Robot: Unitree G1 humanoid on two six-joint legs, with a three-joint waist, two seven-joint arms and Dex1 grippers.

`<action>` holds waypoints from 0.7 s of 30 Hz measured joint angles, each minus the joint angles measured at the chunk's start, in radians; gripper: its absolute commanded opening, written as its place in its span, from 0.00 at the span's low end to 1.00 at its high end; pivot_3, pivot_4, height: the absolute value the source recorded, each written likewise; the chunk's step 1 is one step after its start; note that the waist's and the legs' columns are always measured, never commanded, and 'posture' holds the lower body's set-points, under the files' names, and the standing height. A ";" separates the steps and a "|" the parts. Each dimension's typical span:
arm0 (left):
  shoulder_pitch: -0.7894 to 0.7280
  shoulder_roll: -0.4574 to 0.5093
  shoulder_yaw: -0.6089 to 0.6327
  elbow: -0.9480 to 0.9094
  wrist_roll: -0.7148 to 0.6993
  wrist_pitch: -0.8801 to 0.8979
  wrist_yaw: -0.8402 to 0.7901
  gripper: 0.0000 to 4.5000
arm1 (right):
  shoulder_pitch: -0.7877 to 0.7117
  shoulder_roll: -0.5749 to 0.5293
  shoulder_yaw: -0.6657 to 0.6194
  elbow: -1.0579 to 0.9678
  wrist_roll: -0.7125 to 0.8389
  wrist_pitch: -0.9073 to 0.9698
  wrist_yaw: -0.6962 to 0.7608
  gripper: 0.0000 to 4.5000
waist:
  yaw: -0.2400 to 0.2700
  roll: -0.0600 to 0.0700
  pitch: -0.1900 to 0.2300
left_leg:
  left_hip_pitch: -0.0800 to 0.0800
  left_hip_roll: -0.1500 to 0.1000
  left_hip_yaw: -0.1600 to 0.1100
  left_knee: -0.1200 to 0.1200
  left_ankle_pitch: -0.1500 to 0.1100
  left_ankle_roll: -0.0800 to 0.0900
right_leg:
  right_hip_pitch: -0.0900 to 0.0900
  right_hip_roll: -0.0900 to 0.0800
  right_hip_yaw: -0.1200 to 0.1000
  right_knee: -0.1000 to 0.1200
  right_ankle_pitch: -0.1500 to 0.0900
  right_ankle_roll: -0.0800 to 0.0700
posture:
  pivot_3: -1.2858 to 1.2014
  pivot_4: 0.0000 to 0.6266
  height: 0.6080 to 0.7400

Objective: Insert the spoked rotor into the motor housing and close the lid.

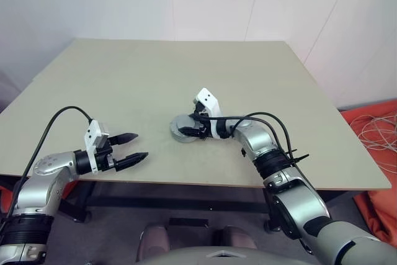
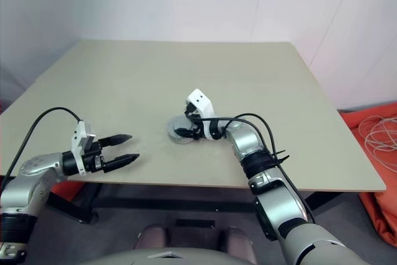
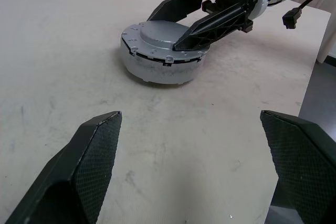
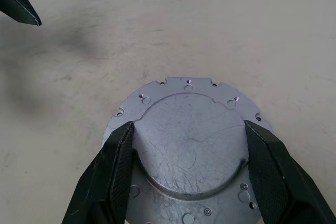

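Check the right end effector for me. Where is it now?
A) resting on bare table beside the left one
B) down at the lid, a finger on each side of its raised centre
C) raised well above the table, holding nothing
B: the right end effector straddles the raised centre of the lid, which sits on the motor housing.

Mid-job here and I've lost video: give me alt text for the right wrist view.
The right gripper has its two black fingers set on either side of the raised round centre of the lid, a grey metal disc with small screw holes lying flat on the motor housing. The tip of a left gripper finger shows in a corner, well clear of the lid.
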 measured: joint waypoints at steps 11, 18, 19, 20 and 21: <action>-0.005 0.000 0.000 0.000 0.000 -0.003 0.002 1.00 | 0.012 0.006 -0.016 -0.005 0.017 -0.010 0.007 0.69 | 0.000 0.000 0.000 | -0.002 0.000 0.000 -0.001 0.000 0.000 | -0.001 0.000 0.000 -0.001 0.000 0.000 | 0.52 0.00 1.00; -0.011 0.000 0.000 0.000 0.000 -0.003 0.002 1.00 | 0.016 0.007 -0.012 -0.013 0.009 -0.014 0.000 0.69 | 0.000 0.000 0.000 | -0.002 0.000 0.000 -0.002 0.000 0.000 | -0.002 0.000 0.000 -0.001 0.000 0.000 | 0.52 0.00 1.00; -0.011 0.000 0.000 0.000 0.000 -0.003 0.002 1.00 | 0.015 0.007 -0.009 -0.013 0.005 -0.017 -0.002 0.69 | 0.000 0.000 0.000 | -0.002 0.000 0.000 -0.003 0.000 0.000 | -0.002 0.000 0.000 -0.001 0.000 0.000 | 0.52 0.00 1.00; -0.011 0.000 0.000 0.000 0.000 -0.003 0.002 1.00 | 0.016 0.006 -0.006 -0.013 -0.001 -0.022 -0.003 0.69 | 0.000 0.000 0.000 | -0.002 0.000 0.000 -0.003 0.000 0.000 | -0.002 0.000 0.000 -0.001 0.000 0.000 | 0.52 0.00 1.00; -0.011 0.000 0.000 0.000 0.000 -0.003 0.003 1.00 | 0.016 0.005 0.000 -0.012 -0.008 -0.029 -0.005 0.69 | 0.000 0.000 0.000 | -0.002 0.000 0.000 -0.003 0.000 0.000 | -0.002 0.000 0.000 -0.001 0.000 0.000 | 0.52 0.00 1.00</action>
